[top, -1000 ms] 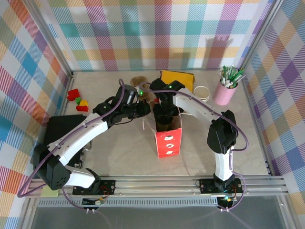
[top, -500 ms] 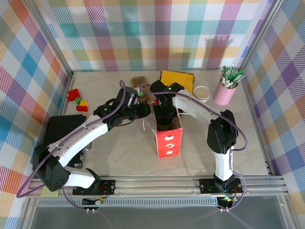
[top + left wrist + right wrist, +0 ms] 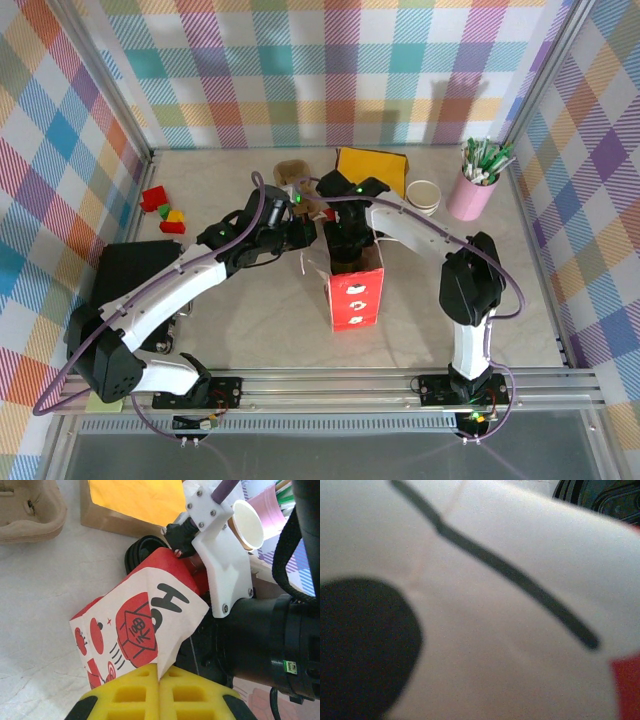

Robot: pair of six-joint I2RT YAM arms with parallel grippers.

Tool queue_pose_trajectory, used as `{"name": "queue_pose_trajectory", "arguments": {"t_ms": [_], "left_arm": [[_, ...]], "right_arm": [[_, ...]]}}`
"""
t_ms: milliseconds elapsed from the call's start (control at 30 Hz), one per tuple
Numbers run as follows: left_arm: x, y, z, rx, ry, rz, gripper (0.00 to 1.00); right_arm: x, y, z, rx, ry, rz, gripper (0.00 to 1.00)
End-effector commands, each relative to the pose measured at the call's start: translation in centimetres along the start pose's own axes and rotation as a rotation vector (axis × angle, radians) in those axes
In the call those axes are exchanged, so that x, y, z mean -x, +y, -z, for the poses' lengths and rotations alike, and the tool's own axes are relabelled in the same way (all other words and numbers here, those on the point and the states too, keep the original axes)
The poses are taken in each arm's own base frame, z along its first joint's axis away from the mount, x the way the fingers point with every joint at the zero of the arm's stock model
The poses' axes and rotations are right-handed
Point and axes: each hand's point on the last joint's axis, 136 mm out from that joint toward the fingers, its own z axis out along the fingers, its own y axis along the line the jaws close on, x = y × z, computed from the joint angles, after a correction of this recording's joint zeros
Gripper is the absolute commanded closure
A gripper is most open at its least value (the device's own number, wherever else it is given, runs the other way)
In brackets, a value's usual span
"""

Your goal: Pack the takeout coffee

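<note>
A red and white paper bag stands upright in the middle of the table. My left gripper is at the bag's upper left edge. Its yellow pads are shut on a corner of the bag's mouth. My right gripper reaches down into the open top of the bag, and its fingers are hidden inside. The right wrist view is pressed close to the bag's white printed paper. The takeout coffee is hidden.
A brown-sided paper cup with a white inside stands by the pink cup of pens. A cardboard cup carrier and a yellow envelope lie behind the bag. Coloured blocks and a black box sit left.
Only small shifts: my left wrist and the bag's top have hardly moved. The right arm stays in the bag.
</note>
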Motion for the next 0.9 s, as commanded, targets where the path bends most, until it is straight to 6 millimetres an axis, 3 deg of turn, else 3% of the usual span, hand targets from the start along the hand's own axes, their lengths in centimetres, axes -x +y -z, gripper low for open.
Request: {"name": "queue_pose_trajectory", "arguments": {"t_ms": [0, 567, 700, 867], "left_arm": [[-1.0, 0.4, -0.1, 0.016, 0.019, -0.021, 0.98], [-1.3, 0.8, -0.1, 0.022, 0.015, -0.018, 0.98], [-1.2, 0.6, 0.1, 0.018, 0.013, -0.018, 0.98], [-1.1, 0.4, 0.2, 0.017, 0.01, -0.024, 0.98]], "right_arm": [[-5.5, -0.7, -6.1, -0.064, 0.239, -0.021, 0.4], [-5.7, -0.5, -5.7, -0.051, 0.192, -0.015, 0.4], [-5.2, -0.2, -4.7, -0.038, 0.175, -0.012, 0.38], [-4.0, 0.2, -2.0, -0.021, 0.126, -0.007, 0.33]]}}
